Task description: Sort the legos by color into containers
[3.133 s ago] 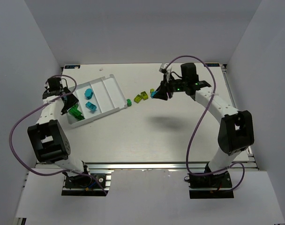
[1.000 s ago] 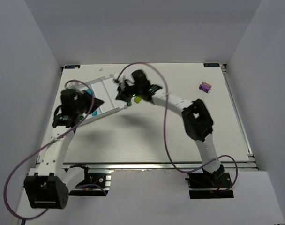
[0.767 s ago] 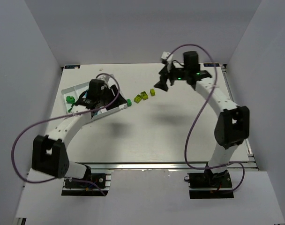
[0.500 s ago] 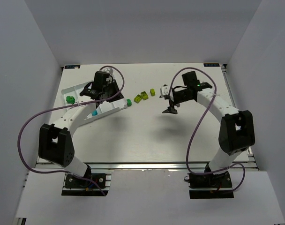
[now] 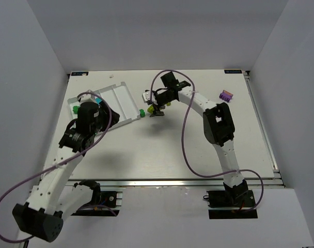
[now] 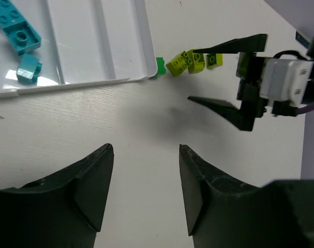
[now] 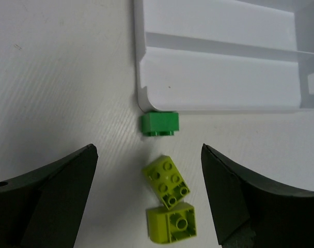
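The white tray (image 5: 122,99) lies at the back left, and its containers hold cyan legos (image 6: 15,27) and one green brick (image 5: 74,108). A dark green brick (image 7: 160,124) sits on the table against the tray's corner. Beside it lie two yellow-green bricks (image 7: 167,181), touching each other, with a third (image 6: 215,60) just beyond. My right gripper (image 7: 148,150) hangs open over these two, one finger on each side. My left gripper (image 6: 146,150) is open and holds nothing, above bare table in front of the tray's near edge (image 6: 69,85).
A small purple object (image 5: 225,95) lies at the back right of the table. White walls enclose the table on three sides. The two grippers (image 5: 157,109) (image 5: 106,118) are roughly a tray-width apart.
My right gripper has swung left from the table's middle right to the yellow-green bricks and stands open. My left gripper has risen and moved to the right.
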